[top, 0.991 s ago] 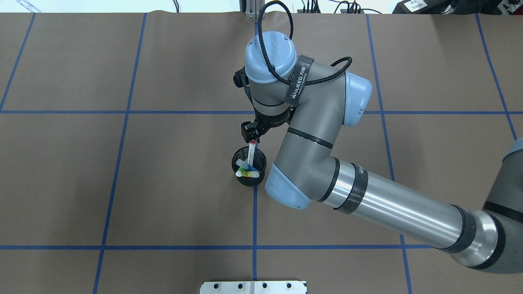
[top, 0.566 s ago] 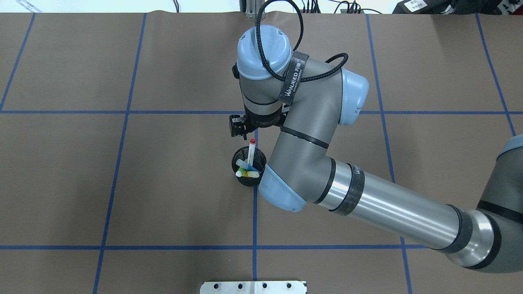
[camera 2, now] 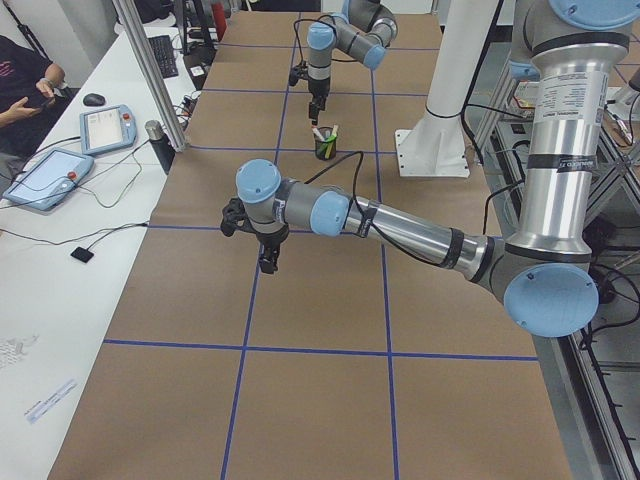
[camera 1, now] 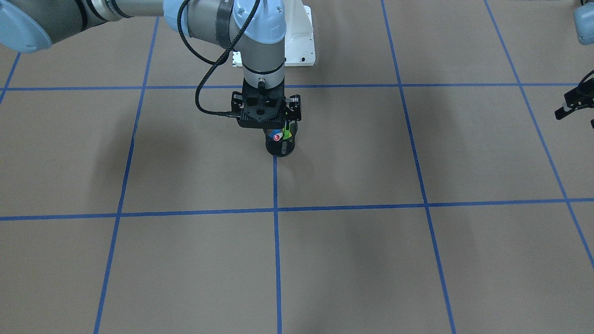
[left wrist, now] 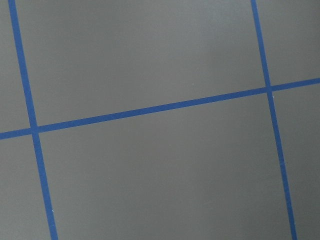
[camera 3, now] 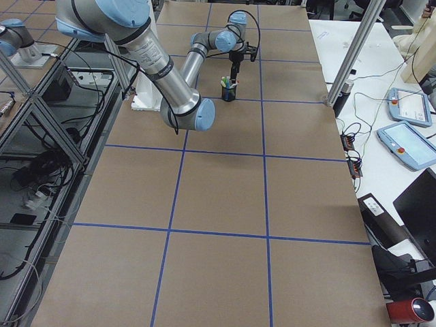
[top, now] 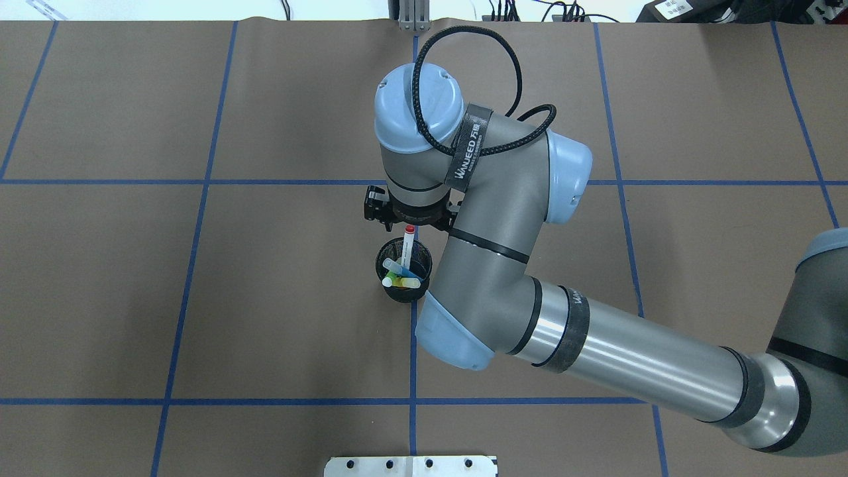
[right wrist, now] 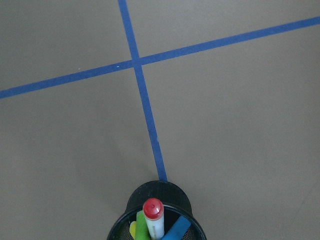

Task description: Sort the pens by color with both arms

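A black mesh cup (top: pixel 405 292) stands on a blue tape line and holds the pens. The white pen with the red cap (top: pixel 408 245) sticks up highest. The blue pen (top: pixel 403 269), the green highlighter (right wrist: pixel 142 225) and the yellow one (right wrist: pixel 132 229) lean beside it. My right gripper (camera 1: pixel 274 126) hangs straight over the cup (camera 1: pixel 281 148), just above the red cap (camera 1: pixel 277 136). The gripper is open. My left gripper (camera 1: pixel 573 105) hovers far off over bare table, holding nothing visible; its jaws are open.
Brown paper with a blue tape grid (top: pixel 199 182) covers the table. The white pedestal base (camera 1: pixel 299 44) stands at the robot's edge. A person with teach pendants (camera 2: pixel 50 175) sits at a side bench beyond the table.
The right wrist has shifted a little to the left and turned about its axis above the cup. The pens and cup have not moved.
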### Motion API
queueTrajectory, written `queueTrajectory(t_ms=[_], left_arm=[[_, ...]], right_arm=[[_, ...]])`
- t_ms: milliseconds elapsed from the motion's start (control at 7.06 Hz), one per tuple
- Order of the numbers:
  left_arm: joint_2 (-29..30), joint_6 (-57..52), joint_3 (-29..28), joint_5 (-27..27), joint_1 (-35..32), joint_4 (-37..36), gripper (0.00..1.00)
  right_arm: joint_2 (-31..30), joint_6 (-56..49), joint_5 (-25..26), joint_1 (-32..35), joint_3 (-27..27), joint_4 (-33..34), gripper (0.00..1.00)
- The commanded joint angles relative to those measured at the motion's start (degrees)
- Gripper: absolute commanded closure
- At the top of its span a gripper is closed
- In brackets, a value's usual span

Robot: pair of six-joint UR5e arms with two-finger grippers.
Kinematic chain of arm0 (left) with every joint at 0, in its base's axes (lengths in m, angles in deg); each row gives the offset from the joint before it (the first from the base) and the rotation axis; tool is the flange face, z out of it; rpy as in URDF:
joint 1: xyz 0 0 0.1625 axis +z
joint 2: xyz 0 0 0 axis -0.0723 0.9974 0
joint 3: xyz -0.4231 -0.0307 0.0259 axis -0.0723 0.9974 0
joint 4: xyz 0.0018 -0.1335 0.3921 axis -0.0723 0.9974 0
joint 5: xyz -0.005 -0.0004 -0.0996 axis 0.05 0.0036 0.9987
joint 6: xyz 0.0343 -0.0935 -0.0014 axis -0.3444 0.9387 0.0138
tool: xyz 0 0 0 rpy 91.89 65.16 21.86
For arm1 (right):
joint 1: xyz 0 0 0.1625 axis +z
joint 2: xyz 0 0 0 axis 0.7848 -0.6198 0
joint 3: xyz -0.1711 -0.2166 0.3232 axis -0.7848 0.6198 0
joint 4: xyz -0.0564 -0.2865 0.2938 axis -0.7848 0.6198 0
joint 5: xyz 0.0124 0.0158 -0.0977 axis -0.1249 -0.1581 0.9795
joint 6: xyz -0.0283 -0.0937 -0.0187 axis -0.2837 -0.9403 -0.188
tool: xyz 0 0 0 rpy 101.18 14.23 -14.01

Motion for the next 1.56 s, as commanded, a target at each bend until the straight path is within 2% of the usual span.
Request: queueTrajectory(t_ms=[0,283,566,991,1274,1416], left_arm=[[0.0,0.4,0.6,0.0,0.3,0.0,0.01],[-0.1,0.5,1.0,-0.1,0.4,-0.1,0.01],[-0.1,0.5,1.1,-0.1,0.4,-0.1,0.01],[-0.1,0.4,1.2,-0.2,0.4,-0.1,0.01],[-0.1,0.4,1.3,-0.2,0.4,-0.1,0.01],[-0.3,0.4,1.3,-0.2,0.4,-0.1,0.01]], right_arm=[[1.0,6.0,2.9,-0.4,-0.4,1.5,0.02],[1.0,7.4,4.8,-0.8,-0.4,1.6,0.05],[3.6,9.6,7.8,-3.3,0.5,6.0,0.09],[4.6,14.8,8.4,-6.1,1.8,5.8,0.12],[4.5,14.8,8.8,-6.5,2.4,5.6,0.23],[4.6,14.8,8.8,-6.6,2.6,5.6,0.32]])
